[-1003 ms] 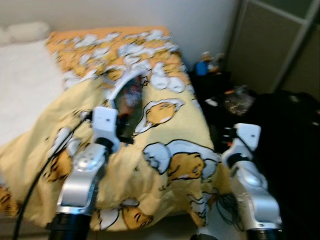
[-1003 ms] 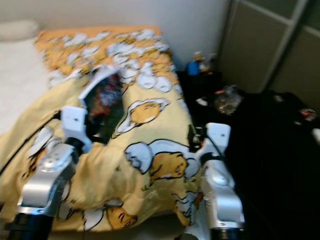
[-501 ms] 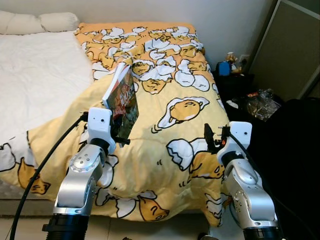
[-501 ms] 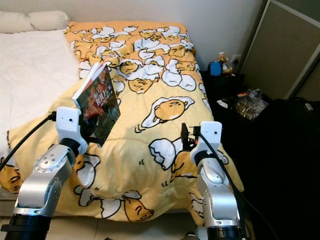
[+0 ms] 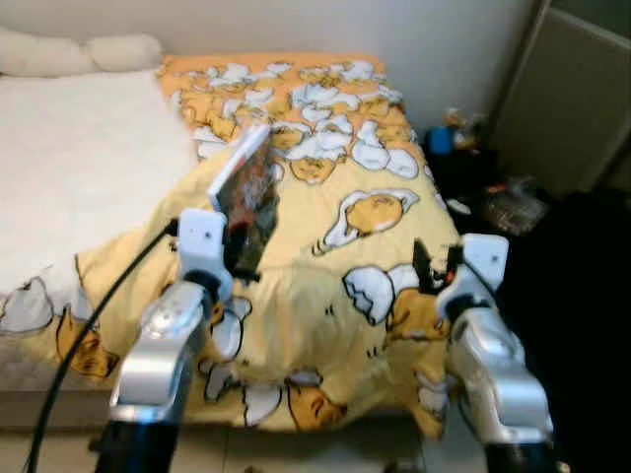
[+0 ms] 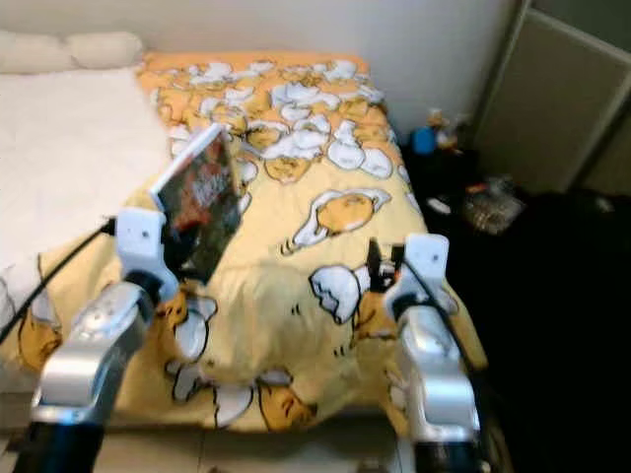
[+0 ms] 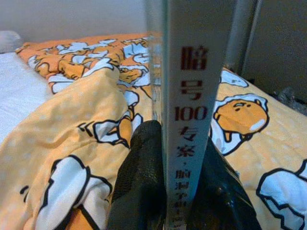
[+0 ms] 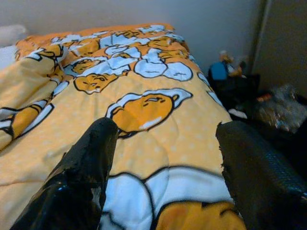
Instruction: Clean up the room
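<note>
My left gripper (image 5: 240, 258) is shut on a book (image 5: 249, 190) with a dark, busy cover, held upright above the yellow egg-print duvet (image 5: 345, 212). In the left wrist view the book's grey spine (image 7: 194, 110) with red characters stands clamped between the black fingers (image 7: 140, 187). My right gripper (image 5: 426, 271) hovers open over the duvet near the bed's right edge; its fingers (image 8: 91, 163) stand wide apart with nothing between them.
A white sheet (image 5: 79, 158) and pillows (image 5: 118, 49) cover the bed's left part. Right of the bed is a dark cluttered area with a blue toy (image 5: 441, 138), a crinkled bag (image 5: 513, 202) and a sliding closet door (image 5: 577, 89). A black cable (image 5: 84, 330) runs along my left arm.
The camera has shifted and the picture is blurred now. The book stays clamped in my left gripper; my right gripper stays open over the duvet.
</note>
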{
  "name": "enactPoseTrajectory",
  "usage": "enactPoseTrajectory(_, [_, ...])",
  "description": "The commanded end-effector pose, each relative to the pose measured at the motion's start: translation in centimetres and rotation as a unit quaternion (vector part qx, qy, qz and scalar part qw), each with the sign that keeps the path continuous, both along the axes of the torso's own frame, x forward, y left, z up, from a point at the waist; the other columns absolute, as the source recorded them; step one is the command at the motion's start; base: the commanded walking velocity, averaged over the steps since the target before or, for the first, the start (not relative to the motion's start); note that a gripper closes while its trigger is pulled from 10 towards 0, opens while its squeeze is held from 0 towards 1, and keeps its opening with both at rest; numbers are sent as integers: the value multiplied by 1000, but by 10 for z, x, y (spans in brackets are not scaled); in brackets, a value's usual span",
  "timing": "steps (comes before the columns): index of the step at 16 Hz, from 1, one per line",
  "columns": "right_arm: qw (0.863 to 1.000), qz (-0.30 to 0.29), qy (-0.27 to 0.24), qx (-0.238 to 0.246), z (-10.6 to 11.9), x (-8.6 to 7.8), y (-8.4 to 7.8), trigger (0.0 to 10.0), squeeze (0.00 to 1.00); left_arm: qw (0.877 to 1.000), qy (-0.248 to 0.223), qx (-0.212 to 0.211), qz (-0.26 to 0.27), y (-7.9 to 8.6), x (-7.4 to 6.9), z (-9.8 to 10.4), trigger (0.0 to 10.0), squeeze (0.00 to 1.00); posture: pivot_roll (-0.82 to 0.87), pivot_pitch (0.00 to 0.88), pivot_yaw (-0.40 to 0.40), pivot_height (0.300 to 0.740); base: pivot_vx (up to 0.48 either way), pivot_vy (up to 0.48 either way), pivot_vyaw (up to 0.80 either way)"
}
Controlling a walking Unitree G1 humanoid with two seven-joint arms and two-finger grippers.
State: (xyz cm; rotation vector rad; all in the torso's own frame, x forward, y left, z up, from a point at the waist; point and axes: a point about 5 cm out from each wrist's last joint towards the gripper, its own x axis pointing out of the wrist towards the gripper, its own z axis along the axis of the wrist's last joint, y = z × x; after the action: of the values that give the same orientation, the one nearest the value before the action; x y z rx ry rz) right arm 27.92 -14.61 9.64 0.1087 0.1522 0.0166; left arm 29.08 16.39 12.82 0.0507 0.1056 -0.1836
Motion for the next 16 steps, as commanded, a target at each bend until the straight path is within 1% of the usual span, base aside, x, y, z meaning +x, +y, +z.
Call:
enactPoseTrajectory(1, [1000, -5, -1, 1, 1, 1, -3, 10000, 0, 1000, -27, -3, -8, -5, 4, 12, 10000, 0, -42, 0, 37, 740, 0, 356, -800])
enactPoseTrajectory(7, [1000, -5, 1, 5, 0, 2, 0, 10000, 0, 1000, -28, -2, -14, -7, 5, 12, 10000, 0, -34, 0, 32, 740, 0, 361, -800])
enactPoseTrajectory(10, [1000, 3, 4, -6, -3, 0, 3, 10000, 0, 1000, -28, 0, -14, -5, 3, 13, 10000, 0, -24, 0, 35, 740, 0, 366, 0])
enactPoseTrajectory(16, [1000, 8, 3, -1, -4, -2, 7, 10000, 0, 1000, -25, 4, -18, -5, 0, 12, 10000, 0, -4, 0, 30, 740, 0, 369, 0])
